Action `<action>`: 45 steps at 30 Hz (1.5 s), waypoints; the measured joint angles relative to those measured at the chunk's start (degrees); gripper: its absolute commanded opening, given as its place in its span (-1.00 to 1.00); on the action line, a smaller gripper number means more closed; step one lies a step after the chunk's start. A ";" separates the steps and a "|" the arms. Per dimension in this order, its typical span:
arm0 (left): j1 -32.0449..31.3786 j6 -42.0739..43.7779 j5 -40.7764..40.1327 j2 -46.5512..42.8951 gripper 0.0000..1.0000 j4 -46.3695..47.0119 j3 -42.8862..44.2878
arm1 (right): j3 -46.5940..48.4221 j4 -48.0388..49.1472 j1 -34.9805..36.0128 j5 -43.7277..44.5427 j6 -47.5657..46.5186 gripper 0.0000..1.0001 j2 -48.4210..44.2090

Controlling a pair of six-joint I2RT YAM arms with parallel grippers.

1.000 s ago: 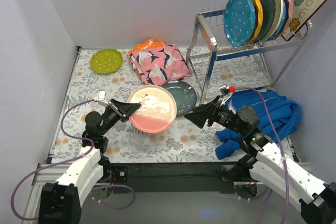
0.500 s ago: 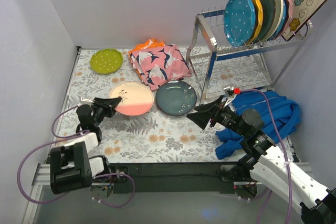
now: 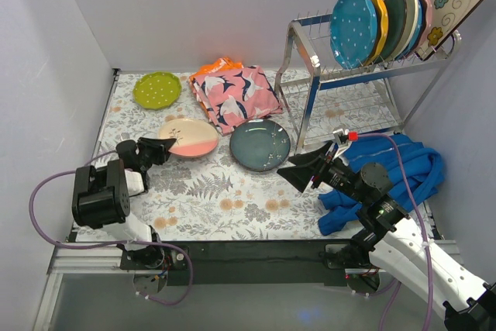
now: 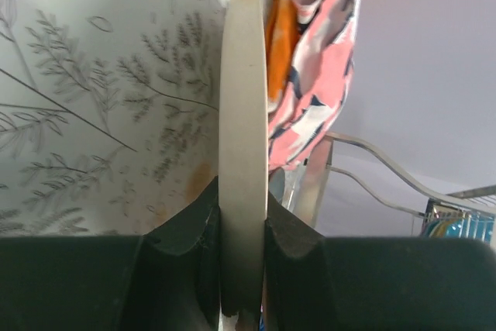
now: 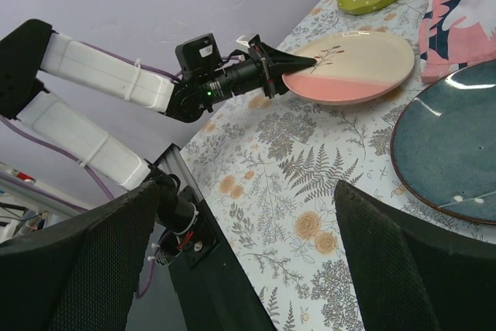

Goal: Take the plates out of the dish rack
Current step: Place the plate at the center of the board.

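Jaws of the left gripper (image 4: 242, 247) are clenched on the near rim of the cream-pink plate (image 3: 190, 137). It lies nearly flat, low at the left of the counter (image 3: 209, 199), just beside the dark teal plate (image 3: 260, 145) and the bird-print cloth (image 3: 236, 94); whether it touches the counter cannot be told. The right gripper (image 3: 285, 177) hovers near the dark teal plate, jaws spread wide and grasping nothing. A lime plate (image 3: 156, 89) lies far left. The dish rack (image 3: 311, 110) holds a row of upright plates (image 3: 391, 5) on its top tier.
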 measured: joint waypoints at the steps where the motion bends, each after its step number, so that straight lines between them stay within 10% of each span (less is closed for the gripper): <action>1: 0.02 0.15 -0.11 1.62 -1.00 0.24 0.35 | 0.00 0.00 0.00 0.00 -0.09 0.97 0.00; 32: 0.48 14.67 -16.41 1.40 0.52 -25.09 12.41 | 0.00 0.00 0.00 -0.02 -0.39 0.96 0.28; 45: -2.01 18.27 -25.64 -17.94 0.52 -33.68 12.07 | 0.00 -0.13 0.00 0.00 -1.16 0.94 1.68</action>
